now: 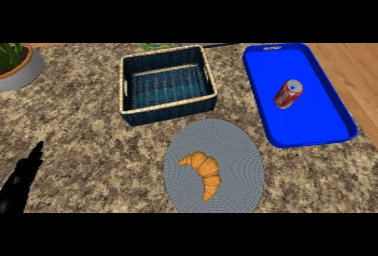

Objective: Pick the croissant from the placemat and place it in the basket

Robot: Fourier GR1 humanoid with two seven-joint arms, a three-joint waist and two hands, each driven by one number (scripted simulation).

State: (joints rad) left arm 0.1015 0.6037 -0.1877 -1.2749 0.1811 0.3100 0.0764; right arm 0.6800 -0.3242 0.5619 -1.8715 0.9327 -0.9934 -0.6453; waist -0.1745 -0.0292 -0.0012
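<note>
Since the golden curved croissant (203, 172), lower centre, looks light and crumbly, I'd cradle its thick middle; left hand (18, 180) straight-fingered, lower left.

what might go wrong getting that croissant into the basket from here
The croissant is thin and curved, so fingers may pinch only one tip and it could swing. The basket has tall walls; a low carry might clip its near rim. Only the left hand shows, far off at the left edge.

You have the croissant (203, 172) on the placemat (240, 150), basket (168, 112) just behind, tray (310, 135) far right holding a can (289, 93).
</note>
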